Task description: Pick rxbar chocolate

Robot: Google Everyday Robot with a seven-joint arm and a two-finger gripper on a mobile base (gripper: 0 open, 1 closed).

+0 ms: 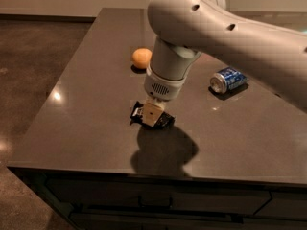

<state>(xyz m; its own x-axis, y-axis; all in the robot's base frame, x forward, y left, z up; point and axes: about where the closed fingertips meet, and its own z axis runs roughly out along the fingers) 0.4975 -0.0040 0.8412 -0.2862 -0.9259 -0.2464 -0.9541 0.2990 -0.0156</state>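
The rxbar chocolate (165, 122), a flat bar in a shiny black wrapper, lies on the dark table (86, 104) near the front, left of centre. My gripper (152, 115) points straight down and sits right on the bar, covering its middle. The bar's two ends stick out to the left and right of the gripper. The big white arm (230, 37) reaches in from the upper right.
A round orange fruit (141, 57) lies behind the gripper on the table. A blue soda can (229, 79) lies on its side to the right. The table's front edge (144, 169) is close below the bar, with dark drawers under it.
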